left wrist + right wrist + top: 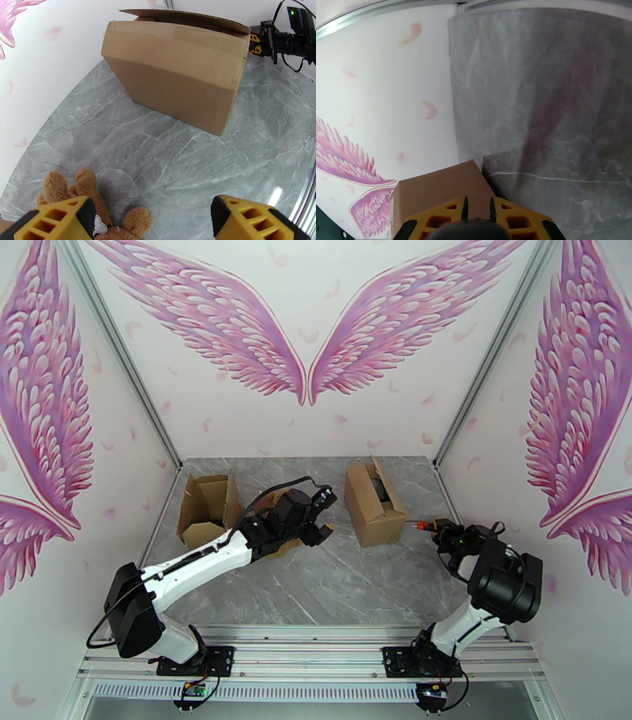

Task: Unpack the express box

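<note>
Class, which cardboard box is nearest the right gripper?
The right-hand box: its corner is near the right gripper, while the left-hand box sits across the table.

The left arm (197,560) and right arm (462,627) have white shells, black joints, black cables; fingers (59,219) are yellow with triangular cut-outs.

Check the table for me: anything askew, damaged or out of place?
Nothing looks damaged. The right-hand box sits skewed on the table with its top flap ajar, a dark item inside. A plush bear lies loose on the table beside the open left fingers.
</note>
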Robot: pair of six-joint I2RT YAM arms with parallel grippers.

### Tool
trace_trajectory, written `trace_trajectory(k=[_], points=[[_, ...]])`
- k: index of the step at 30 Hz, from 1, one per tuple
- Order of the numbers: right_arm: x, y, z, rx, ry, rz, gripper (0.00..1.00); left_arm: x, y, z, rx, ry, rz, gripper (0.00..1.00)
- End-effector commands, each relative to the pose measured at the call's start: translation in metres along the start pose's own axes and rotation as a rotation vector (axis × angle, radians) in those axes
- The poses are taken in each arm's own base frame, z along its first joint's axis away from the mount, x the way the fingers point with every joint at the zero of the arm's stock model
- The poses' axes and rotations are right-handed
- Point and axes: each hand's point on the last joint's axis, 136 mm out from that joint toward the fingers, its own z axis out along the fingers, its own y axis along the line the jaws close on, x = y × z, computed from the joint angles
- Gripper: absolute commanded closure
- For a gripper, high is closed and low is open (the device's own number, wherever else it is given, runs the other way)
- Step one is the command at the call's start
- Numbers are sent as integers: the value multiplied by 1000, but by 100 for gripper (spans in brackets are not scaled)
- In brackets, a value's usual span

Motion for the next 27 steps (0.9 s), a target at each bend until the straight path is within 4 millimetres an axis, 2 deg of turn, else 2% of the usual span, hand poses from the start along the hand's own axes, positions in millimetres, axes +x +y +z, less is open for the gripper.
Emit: trace_trajectory(k=[1,5,8,10,13,15,18,20,22,27], points=[[2,-6,0,-37,-56,-38,100,-2,-7,2,17,-2,2,18],[9,-22,-1,-38,-88,-33,95,-2,-9,3,22,-1,4,18],[16,-33,-2,-32,-89,-21,84,1,-10,4,25,5,2,18],[22,-39,-4,-20,-75,-16,64,1,-11,4,27,6,1,18],[30,-48,-15,6,-76,-21,42,0,-11,4,26,3,-5,18],[35,-49,-22,23,-74,-36,21,-1,-11,4,28,1,-8,18],[42,-42,-34,38,-69,-85,1,-2,-12,4,28,-1,-18,18],[43,-31,-42,54,-74,-142,1,-16,-9,0,24,-30,-34,18],[44,-20,-52,117,-75,-231,1,-21,-8,-1,22,-35,-55,18],[38,29,-92,166,-189,-489,1,-34,-6,0,19,-57,-119,16]])
